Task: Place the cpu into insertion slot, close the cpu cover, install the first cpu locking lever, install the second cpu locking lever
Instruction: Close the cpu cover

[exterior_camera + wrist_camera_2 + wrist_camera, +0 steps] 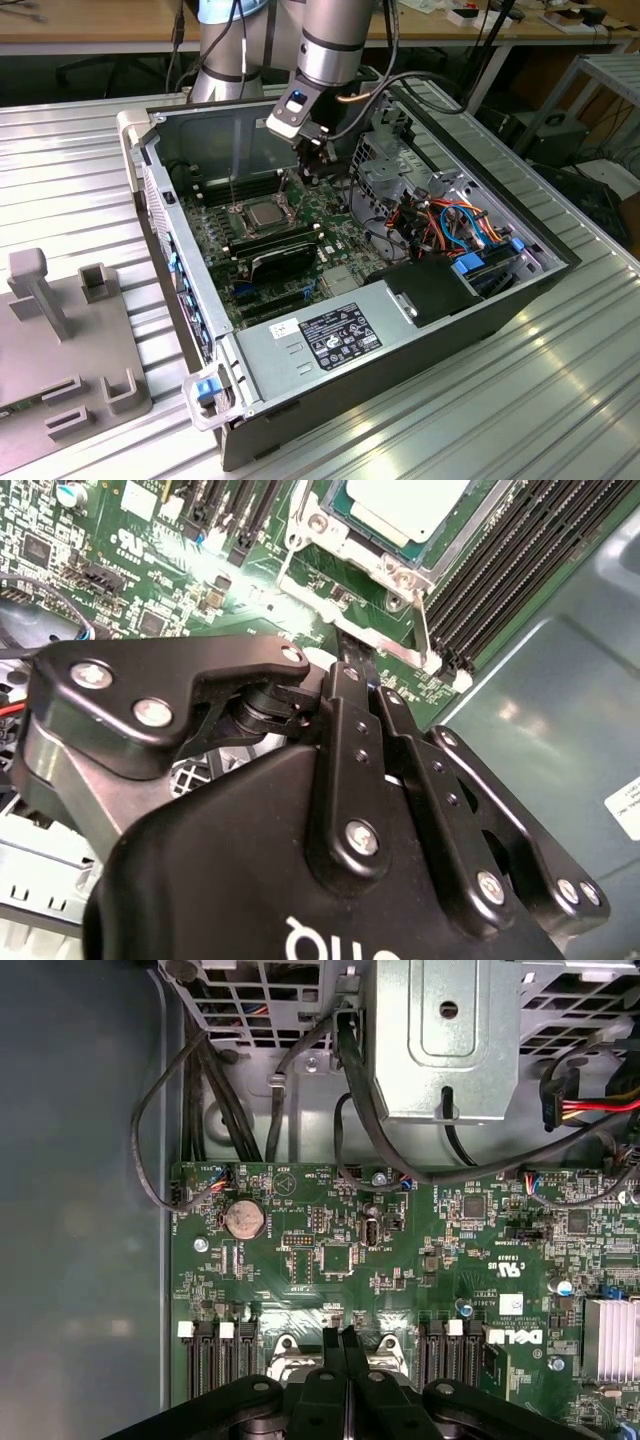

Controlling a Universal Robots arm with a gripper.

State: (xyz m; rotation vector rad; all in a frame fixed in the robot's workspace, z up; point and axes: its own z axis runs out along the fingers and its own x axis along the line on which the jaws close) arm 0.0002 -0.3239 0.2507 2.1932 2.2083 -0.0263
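On ribbed metal table (80, 160) before wooden desks (90, 25), computer case (400, 345), gripper (345, 1336) closed near cpu (266, 213)

Your worktop (560, 400) is ribbed silver metal, evenly lit, with soft glare along its ridges. Behind it you have pale wooden desks (90, 25) strewn with cables, over a dark floor (40, 75). A grey metal rack (612, 72) stands at the exterior view's right.

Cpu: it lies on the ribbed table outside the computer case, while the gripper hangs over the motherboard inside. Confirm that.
Not right. The cpu sits on the motherboard inside the case, framed by the cpu cover, as the second wrist view shows. The gripper does hang over the motherboard.
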